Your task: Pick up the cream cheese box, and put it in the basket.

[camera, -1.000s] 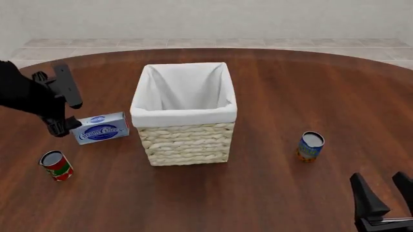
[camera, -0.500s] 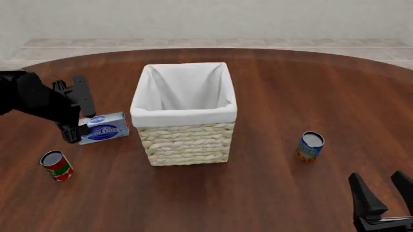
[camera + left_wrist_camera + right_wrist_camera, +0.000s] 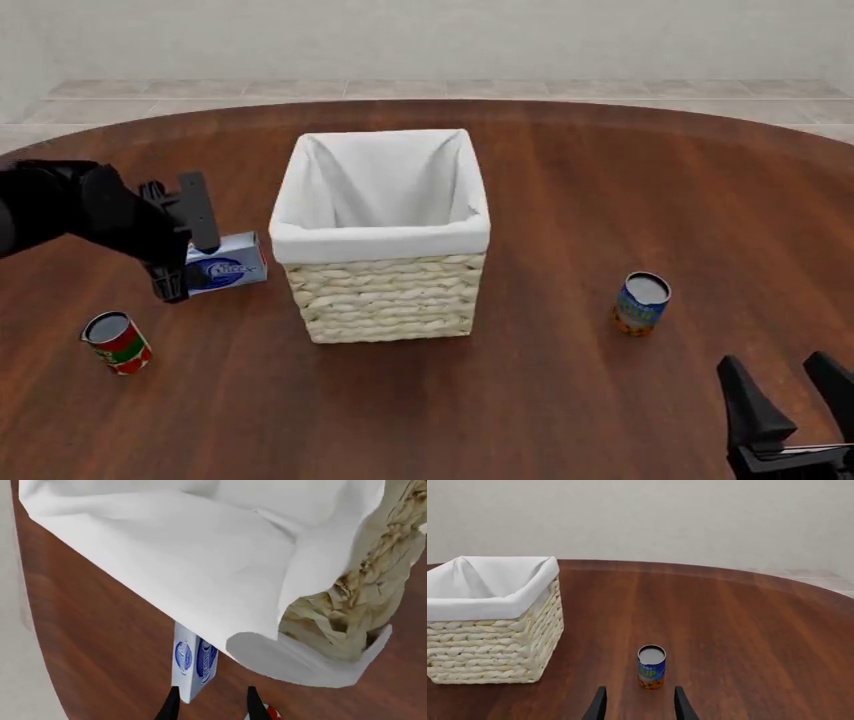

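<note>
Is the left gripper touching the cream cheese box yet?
Cannot tell. In the front view the left gripper overlaps the cream cheese box; the wrist view shows its fingers straddling it, contact unclear.

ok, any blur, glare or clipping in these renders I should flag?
Front view: sharp and evenly lit, only soft shadows under the basket; the left arm hides part of the cream cheese box. Left wrist view: white lining fills most of the frame, nearly washed out, with the box edge-on. Right wrist view: clean, no glare on the blue-orange can.
</note>
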`<state>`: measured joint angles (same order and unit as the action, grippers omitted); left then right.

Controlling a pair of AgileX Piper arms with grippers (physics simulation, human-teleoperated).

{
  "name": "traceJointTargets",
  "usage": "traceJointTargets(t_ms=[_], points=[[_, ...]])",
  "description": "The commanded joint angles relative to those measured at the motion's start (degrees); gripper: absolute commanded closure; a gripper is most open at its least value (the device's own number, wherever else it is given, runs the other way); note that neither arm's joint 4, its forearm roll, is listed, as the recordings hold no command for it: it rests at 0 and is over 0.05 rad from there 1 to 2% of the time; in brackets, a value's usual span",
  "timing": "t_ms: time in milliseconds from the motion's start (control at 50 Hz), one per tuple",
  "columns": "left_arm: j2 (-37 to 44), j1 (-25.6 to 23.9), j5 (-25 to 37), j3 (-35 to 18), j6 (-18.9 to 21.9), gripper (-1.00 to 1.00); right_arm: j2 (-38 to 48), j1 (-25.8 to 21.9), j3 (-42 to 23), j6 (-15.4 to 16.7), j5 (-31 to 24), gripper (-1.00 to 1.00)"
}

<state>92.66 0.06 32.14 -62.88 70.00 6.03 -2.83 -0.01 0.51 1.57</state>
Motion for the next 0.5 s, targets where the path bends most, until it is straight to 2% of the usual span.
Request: traceJointTargets(t_ms=[20, 220, 500], points=[[2.30, 1.65, -1.18, 0.01, 1.85, -1.00, 0.56, -0.16, 0.00, 0.15, 0.31, -1.00], [3.41, 2.68, -2.07, -0.20, 2.78, -1.00, 0.75, -0.28, 0.00, 0.37, 0.30, -1.00], [4.84, 5.28, -2.53, -3.59, 4.90, -1.00, 1.54, -0.54, 0.00, 0.59, 0.87, -1.00]])
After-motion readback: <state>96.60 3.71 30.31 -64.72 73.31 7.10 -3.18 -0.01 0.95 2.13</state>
